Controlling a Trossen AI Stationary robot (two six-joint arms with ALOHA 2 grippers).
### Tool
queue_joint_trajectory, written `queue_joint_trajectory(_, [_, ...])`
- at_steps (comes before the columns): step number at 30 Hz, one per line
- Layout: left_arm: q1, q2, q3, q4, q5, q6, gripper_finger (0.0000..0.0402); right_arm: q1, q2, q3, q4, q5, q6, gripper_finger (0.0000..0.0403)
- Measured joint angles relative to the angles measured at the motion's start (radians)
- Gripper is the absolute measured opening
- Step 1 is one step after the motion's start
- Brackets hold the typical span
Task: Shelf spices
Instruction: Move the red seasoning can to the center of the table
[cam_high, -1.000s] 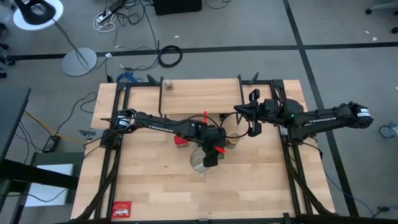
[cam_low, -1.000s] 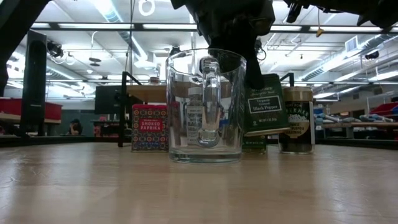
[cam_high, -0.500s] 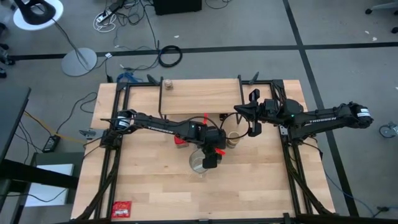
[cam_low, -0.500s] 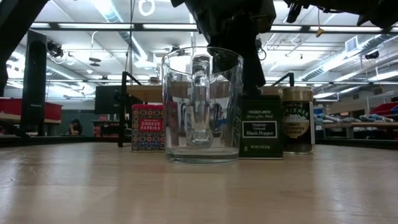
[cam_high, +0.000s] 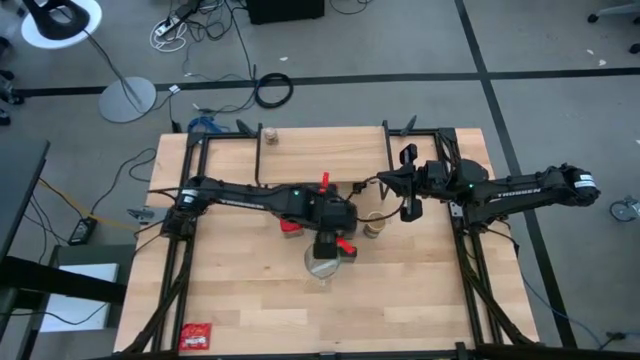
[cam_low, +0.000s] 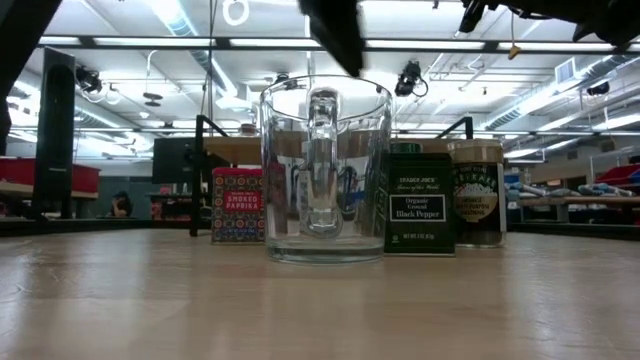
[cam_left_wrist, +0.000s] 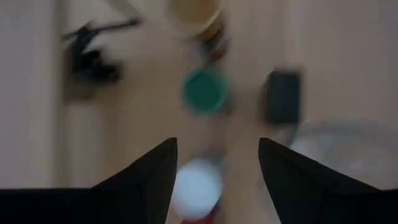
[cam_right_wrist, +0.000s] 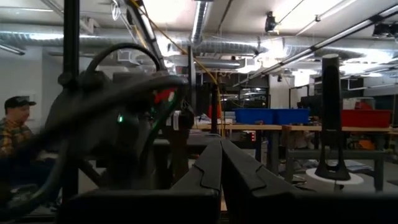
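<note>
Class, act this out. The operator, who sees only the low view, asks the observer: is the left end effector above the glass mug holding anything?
Observer: No. Its wrist view shows the left end effector open, with nothing between the fingers.
Operator: Is anything on the shelf?
Observer: Yes, one tiny brownish jar stands on the shelf, near its left end in the high view.
Operator: And the right end effector?
Observer: The right end effector is shut and empty, off the shelf's right end.

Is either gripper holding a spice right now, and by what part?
Nothing is held. The left gripper is open and empty above the spices; the right gripper is shut on nothing, raised at the table's right.
</note>
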Motion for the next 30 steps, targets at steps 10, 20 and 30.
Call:
queue_joint_trajectory(10, [-0.053, -0.209, -0.126, -0.179, -0.176, -0.169, 0.0229, 0.0, 0.0, 0.0, 0.001, -0.002, -0.001, 0.0003])
queue_joint_trajectory(20, [-0.051, -0.359, -0.628, 0.006, -0.166, -0.304, 0.0249, 0.0, 0.0, 0.0, 0.001, -0.003, -0.001, 0.0003])
queue_joint_trajectory(30, [0.029, -0.414, -0.894, 0.318, -0.015, -0.267, 0.0263, 0.0, 0.0, 0.0, 0.004, -0.003, -0.001, 0.0003])
